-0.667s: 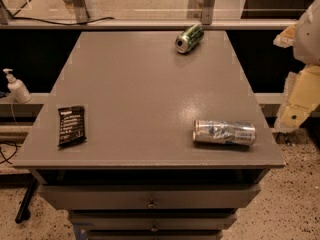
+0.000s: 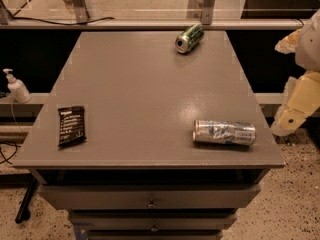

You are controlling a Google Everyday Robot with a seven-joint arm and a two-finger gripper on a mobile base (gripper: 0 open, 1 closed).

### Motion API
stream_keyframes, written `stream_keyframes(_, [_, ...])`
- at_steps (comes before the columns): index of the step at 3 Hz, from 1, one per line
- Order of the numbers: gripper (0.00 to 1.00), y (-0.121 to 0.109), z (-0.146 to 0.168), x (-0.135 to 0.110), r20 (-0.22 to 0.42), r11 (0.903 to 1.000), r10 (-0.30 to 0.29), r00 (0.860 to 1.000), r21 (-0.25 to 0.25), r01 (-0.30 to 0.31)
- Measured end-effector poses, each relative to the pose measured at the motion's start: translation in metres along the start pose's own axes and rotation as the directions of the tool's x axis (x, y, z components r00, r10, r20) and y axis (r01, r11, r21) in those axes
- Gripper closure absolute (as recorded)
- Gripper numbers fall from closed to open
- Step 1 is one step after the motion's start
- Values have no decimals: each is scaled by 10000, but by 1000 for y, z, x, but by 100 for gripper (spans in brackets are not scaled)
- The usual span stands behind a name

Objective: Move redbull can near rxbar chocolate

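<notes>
Silver-blue can (image 2: 224,132) on its side, front right of worktop (image 2: 140,84), unmoved since a moment ago. Black bar wrapper (image 2: 71,125) well apart, left edge. Gripper (image 2: 295,111) off the right side, likewise unshifted, open and empty. Carry not yet begun.

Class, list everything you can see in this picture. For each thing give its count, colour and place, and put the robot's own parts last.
table: one, grey, centre of view
drawers: at least two, grey, under the tabletop
redbull can: one, silver and blue, lying on its side, front right of the table
green can: one, shiny green, on its side at the far edge
rxbar chocolate: one, black, flat, front left
pump bottle: one, white, on a ledge left of the table
gripper: one, cream, beyond the table's right edge, apart from the redbull can
</notes>
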State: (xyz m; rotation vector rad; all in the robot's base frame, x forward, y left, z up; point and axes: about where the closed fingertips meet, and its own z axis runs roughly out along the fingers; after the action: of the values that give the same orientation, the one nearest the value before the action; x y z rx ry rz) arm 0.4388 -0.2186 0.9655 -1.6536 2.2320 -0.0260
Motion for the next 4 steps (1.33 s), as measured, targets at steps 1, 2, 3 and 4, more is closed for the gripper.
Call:
stream_keyframes(1, [0,17,25,-4,777,9983,514,9957,-308,-491])
stream_keyframes(2, [0,37,64,-11,1292,9938,815,9883,-861,-707])
stream_keyframes(3, [0,54,101,-20,1593,9898,757,9843,-1319,-548])
stream_keyframes(4, [0,58,126,-27,1728,9877,644,9828,-1513,-381])
